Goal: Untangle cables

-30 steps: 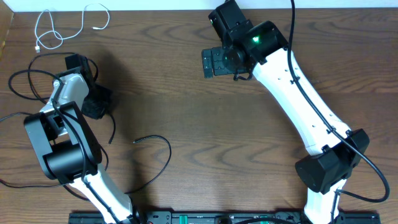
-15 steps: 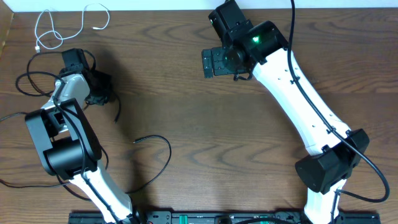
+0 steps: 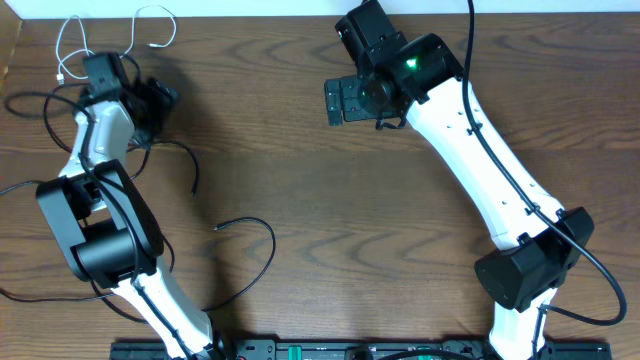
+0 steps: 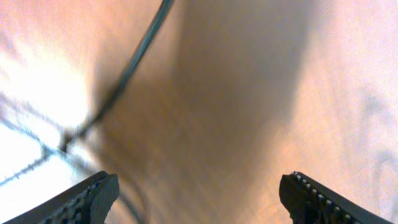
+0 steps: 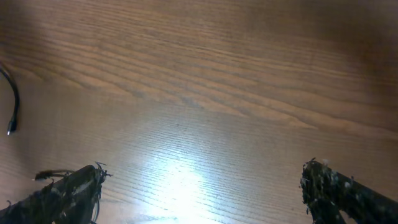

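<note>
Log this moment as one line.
left hand: open, empty, by black cable | right hand: open, empty, over table | white cable: looped, far left

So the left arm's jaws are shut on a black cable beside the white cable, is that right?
Not quite: the left wrist view shows those jaws open and empty, with a black cable lying beyond them; the white cable is indeed nearby.

You are looking at the left gripper (image 4: 198,185) holding its jaws wide apart with nothing between them, while a blurred black cable (image 4: 134,56) is lying diagonally across the wooden table (image 4: 249,93).
</note>
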Tool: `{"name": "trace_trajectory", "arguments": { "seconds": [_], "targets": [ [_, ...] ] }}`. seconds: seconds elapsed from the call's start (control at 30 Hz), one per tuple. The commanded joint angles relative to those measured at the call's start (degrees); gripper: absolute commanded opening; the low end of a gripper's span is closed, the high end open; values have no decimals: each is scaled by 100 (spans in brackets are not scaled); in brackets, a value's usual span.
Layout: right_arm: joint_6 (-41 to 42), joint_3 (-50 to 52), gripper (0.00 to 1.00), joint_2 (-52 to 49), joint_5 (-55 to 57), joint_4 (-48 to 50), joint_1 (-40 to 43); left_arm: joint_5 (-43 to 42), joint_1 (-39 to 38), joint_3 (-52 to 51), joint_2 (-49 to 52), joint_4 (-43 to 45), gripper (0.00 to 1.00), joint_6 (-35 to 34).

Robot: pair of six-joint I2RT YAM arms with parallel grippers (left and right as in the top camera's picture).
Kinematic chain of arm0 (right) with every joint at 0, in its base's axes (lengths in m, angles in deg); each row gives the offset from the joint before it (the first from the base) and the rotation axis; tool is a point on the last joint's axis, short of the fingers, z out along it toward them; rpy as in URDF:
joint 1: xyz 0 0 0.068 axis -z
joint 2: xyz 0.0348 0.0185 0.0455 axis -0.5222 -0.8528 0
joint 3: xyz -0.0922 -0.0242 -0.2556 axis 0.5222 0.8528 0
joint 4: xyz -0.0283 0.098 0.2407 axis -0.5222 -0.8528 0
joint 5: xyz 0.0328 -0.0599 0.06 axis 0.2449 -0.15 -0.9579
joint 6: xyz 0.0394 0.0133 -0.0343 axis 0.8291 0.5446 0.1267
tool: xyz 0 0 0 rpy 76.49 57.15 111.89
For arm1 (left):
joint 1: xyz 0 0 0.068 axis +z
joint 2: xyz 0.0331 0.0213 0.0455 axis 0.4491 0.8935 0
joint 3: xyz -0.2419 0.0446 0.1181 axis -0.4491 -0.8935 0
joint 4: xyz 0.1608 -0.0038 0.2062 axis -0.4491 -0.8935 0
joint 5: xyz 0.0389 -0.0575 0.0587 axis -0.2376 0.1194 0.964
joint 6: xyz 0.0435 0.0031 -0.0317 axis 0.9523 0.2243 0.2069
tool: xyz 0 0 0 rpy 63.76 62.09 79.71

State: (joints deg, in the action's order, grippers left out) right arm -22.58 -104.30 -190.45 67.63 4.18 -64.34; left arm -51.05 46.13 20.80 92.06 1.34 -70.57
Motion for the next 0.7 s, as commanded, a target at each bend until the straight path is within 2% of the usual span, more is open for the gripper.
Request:
{"name": "trace_trajectory", "arguments": {
  "seconds": [0.0, 0.23, 0.43, 0.67],
  "targets": [
    [63, 26, 99, -52, 13, -13, -2, 710, 28, 295, -4, 365, 88, 881],
    [63, 35, 99, -52, 11, -15, -26, 1650, 31, 256, 249, 1279, 88, 1283],
    [63, 35, 99, -52, 11, -83, -46, 1652, 20, 251, 850, 2118, 88, 1290],
    [66, 35, 99, -52, 11, -345, -68, 1652, 24, 251, 1462, 2577, 87, 1777]
  ]
}}
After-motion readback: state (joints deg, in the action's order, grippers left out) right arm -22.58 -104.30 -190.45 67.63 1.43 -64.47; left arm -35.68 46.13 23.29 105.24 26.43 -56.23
